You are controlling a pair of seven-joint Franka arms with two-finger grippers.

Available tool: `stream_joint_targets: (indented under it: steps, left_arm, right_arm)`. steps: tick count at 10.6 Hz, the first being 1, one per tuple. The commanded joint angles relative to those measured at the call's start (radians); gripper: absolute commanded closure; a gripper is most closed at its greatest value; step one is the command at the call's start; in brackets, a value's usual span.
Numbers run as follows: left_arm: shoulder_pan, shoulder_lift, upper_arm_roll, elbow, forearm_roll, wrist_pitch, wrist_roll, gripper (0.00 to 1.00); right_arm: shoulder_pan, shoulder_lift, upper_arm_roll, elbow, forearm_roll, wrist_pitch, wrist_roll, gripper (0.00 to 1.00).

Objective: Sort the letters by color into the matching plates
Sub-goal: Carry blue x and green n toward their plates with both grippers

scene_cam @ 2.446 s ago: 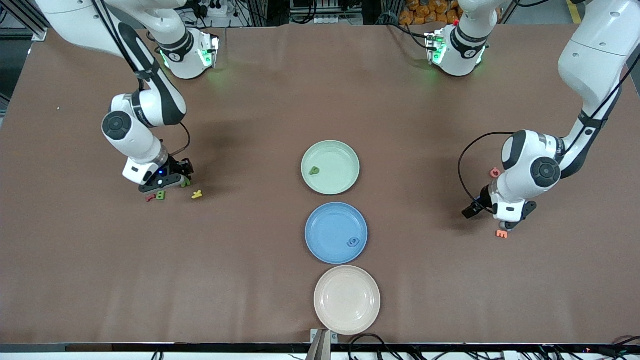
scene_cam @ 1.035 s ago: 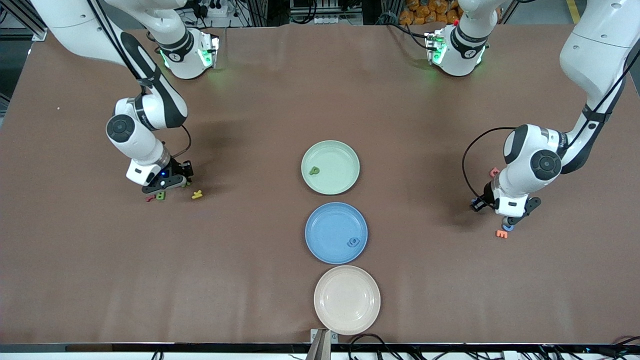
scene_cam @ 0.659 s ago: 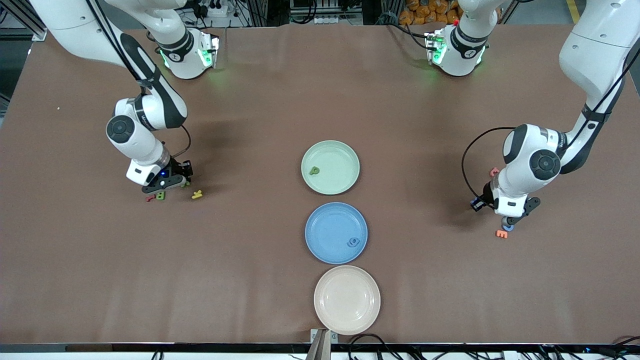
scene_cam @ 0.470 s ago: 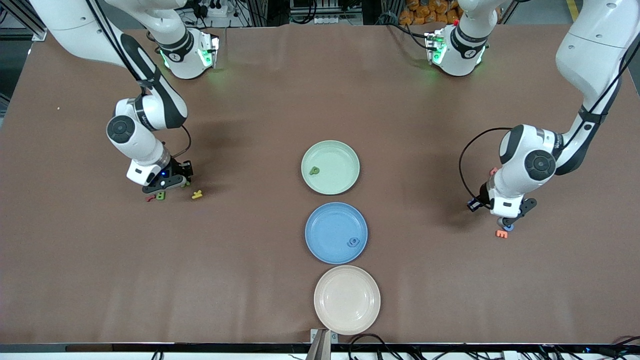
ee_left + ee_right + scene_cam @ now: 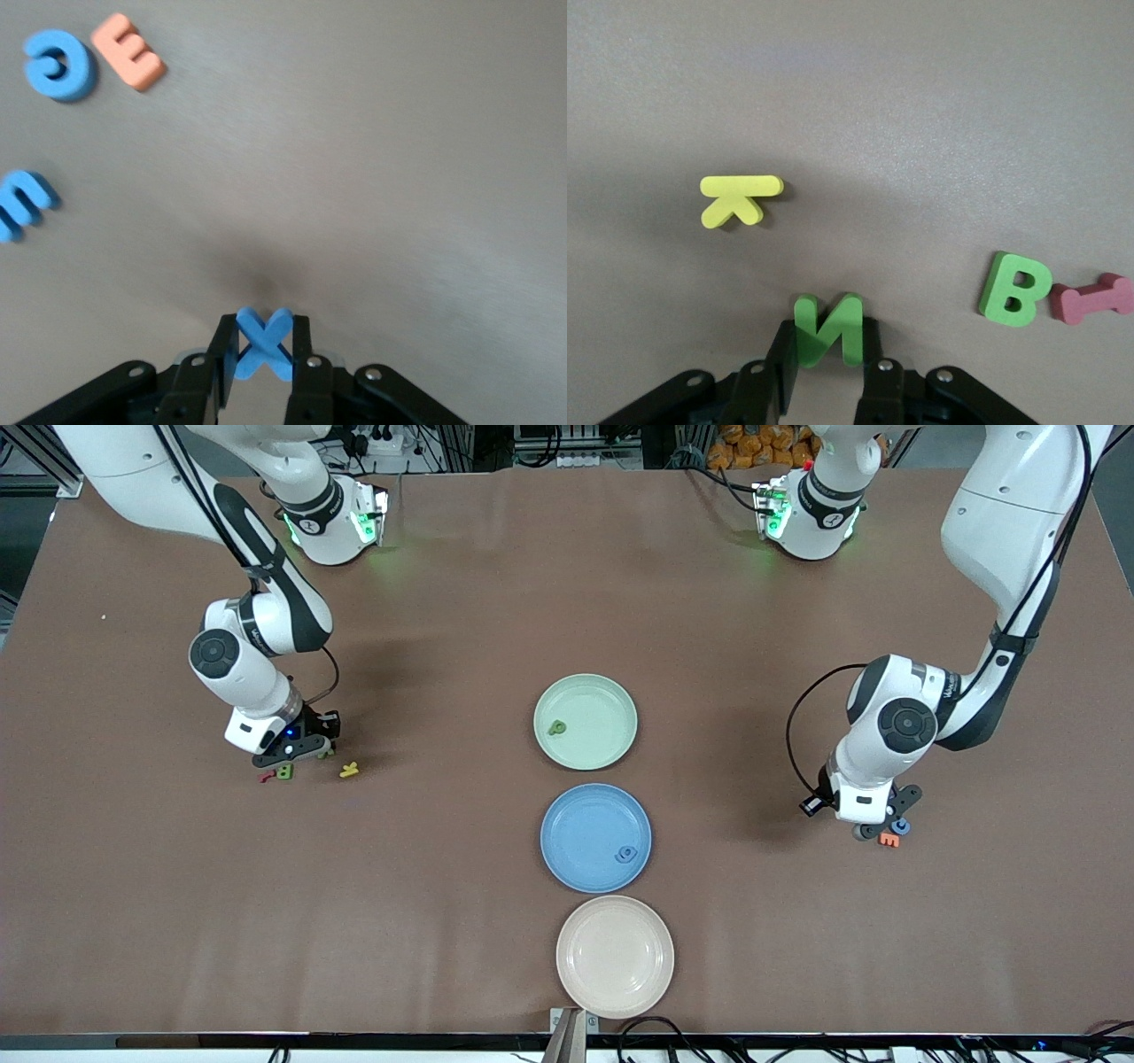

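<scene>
Letters being sorted: blue X [image 5: 260,343] pinched tight in left tool [image 5: 263,354] over tabletop [image 5: 443,602], green N [image 5: 827,328] pinched tight in right tool [image 5: 828,350], probably needing carrying next to blue plate [image 5: 576,815] and green plate [image 5: 602,708].

open table [image 5: 443,850] between arms and plates | obstacles: beige plate [image 5: 615,956] beside blue plate [image 5: 595,837]

Even overhead light falls on the brown table [image 5: 443,921], casting soft, diffuse shadows beside both arms. The wrist views look paler, and their gripper fingers [image 5: 301,376] are slightly out of focus.
</scene>
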Motion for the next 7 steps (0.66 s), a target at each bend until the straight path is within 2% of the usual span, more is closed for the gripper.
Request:
stream_joint_targets:
  steps: [1, 2, 4, 7]
  left_arm:
    - [-0.082, -0.020, 0.015, 0.041, -0.083, -0.026, -0.056, 1.00]
    - [-0.110, -0.025, 0.015, 0.066, -0.092, -0.058, -0.090, 1.00]
    - [-0.115, -0.022, -0.039, 0.155, -0.123, -0.154, -0.131, 1.00]
    - [-0.157, 0.007, -0.070, 0.219, -0.148, -0.156, -0.154, 1.00]
  right_arm:
    - [-0.018, -0.022, 0.013, -0.003, -0.011, 0.003, 0.019, 1.00]
    - [-0.018, -0.039, 0.014, -0.001, -0.009, -0.018, 0.020, 1.00]
    - [-0.015, -0.076, 0.016, -0.001, -0.006, -0.057, 0.034, 1.00]
    - [-0.013, -0.110, 0.042, 0.005, -0.005, -0.100, 0.077, 1.00]
